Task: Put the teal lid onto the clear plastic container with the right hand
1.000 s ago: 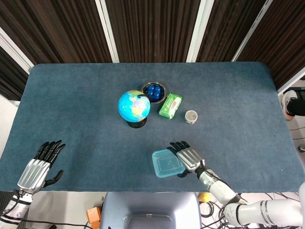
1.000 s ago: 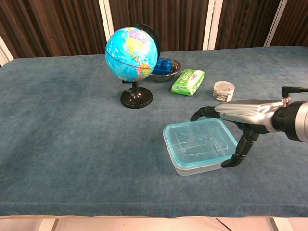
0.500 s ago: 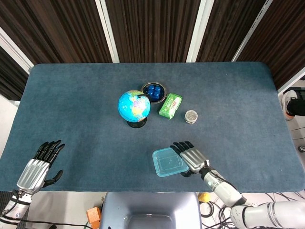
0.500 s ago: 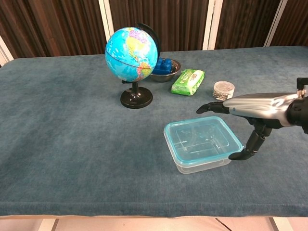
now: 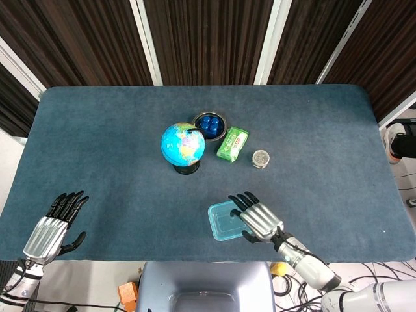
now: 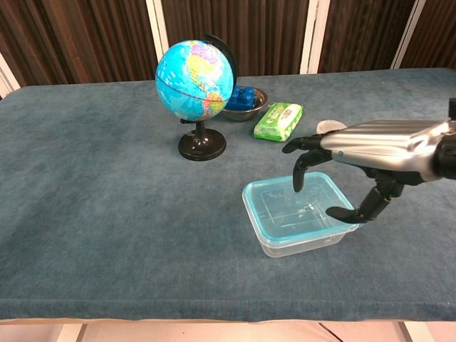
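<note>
**Lid seated, right robot hand hovering over it**

The right robot hand (image 6: 356,160) hangs over the right side of the teal lid (image 6: 298,209), fingers spread and drooping, one fingertip pointing down toward the lid's top and the thumb reaching the right rim. It grips nothing. A second ago it sat beside the box's right edge with the thumb below the rim; since then it has risen and slid inward, so it now covers part of the lid in the head view (image 5: 259,218).

The lid lies flat on the clear plastic container (image 6: 303,242), edges lined up all round. Placement looks done; whether it has clicked shut cannot be told, so a downward press may be the intent.

The left robot hand (image 5: 55,224) rests open near the counter's (image 5: 97,143) front left corner, unchanged.

Further back stand a globe (image 6: 194,70), a bowl of blue blocks (image 6: 242,99), a green wipes pack (image 6: 278,121) and a small jar (image 5: 260,158).
</note>
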Available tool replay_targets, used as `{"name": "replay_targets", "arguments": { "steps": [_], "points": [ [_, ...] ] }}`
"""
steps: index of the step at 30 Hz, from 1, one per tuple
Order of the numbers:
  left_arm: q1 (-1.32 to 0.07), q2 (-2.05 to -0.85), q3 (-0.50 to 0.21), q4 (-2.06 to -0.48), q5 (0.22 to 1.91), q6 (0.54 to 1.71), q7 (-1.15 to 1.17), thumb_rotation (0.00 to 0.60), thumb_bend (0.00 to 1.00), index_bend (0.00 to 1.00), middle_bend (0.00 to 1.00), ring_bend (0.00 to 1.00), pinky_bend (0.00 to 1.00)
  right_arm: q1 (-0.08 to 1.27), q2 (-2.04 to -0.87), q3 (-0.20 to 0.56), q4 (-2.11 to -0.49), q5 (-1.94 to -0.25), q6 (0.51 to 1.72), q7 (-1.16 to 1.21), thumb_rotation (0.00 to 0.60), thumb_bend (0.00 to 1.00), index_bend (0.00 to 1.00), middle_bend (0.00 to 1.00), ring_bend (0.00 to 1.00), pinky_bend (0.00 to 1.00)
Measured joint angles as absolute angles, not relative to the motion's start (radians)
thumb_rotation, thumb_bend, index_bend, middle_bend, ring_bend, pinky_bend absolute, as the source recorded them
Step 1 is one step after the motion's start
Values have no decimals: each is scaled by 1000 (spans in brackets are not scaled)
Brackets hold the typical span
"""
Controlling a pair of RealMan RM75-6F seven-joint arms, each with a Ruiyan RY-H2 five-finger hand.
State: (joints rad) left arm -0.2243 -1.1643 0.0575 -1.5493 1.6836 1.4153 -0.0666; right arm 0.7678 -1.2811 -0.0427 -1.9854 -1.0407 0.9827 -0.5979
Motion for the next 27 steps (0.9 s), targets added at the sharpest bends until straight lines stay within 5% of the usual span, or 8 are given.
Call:
{"name": "replay_targets", "arguments": {
  "steps": [10, 27],
  "points": [
    [-227, -1166, 56, -1547, 1680, 1411, -70, 600, 352, 0, 12, 6, 48, 819, -1359, 1, -1978, -883, 1020, -750, 600, 185, 350, 0, 0, 0],
    [-232, -1167, 57, -1543, 1676, 1398, -71, 600, 353, 0, 12, 6, 47, 991, -1485, 63, -2038, -562, 1180, -1063, 600, 177, 383, 0, 0, 0]
  ]
}}
